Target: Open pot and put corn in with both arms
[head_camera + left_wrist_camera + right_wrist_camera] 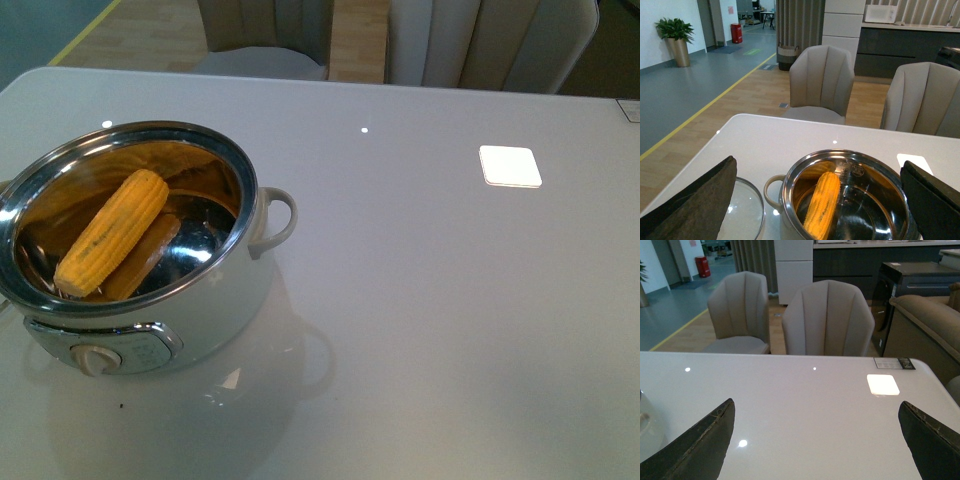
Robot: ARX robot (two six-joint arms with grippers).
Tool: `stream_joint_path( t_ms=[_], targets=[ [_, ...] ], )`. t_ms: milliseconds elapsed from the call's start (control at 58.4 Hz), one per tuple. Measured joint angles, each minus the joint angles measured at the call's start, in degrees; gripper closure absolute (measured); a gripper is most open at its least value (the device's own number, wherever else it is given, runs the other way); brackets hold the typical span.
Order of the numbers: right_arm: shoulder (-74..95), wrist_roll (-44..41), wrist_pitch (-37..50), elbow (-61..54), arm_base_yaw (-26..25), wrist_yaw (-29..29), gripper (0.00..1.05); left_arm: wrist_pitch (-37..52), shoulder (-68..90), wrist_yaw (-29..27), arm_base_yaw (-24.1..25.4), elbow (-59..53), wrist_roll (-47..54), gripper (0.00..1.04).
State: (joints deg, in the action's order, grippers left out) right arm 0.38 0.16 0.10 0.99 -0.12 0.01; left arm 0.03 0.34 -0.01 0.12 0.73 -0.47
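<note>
Now corn [822,205] inside open pot [846,159], between spread left tool [820,200] fingers, untouched

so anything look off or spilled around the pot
Nothing stands out. The corn lies slanted inside the open pot, which sits upright on the table with no spill visible. The glass lid rests flat beside the pot. Both tools are open and hold nothing.

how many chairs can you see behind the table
2. One chair stands behind the table's far edge, further from the white pad; the other chair stands beside it, nearer the pad. Both face the table. More may be out of frame.
</note>
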Motion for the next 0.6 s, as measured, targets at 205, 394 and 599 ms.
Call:
stream_joint_path(
  t_ms=[205,394,599],
  targets=[
    [0.0,0.0,0.0,0.0,0.0,0.0,0.09,0.0,0.0,0.0,0.0,0.0,0.0,0.07],
    [0.0,0.0,0.0,0.0,0.0,0.0,0.09,0.0,0.0,0.0,0.0,0.0,0.0,0.07],
    [0.0,0.0,0.0,0.0,0.0,0.0,0.09,0.0,0.0,0.0,0.0,0.0,0.0,0.07]
  ],
)
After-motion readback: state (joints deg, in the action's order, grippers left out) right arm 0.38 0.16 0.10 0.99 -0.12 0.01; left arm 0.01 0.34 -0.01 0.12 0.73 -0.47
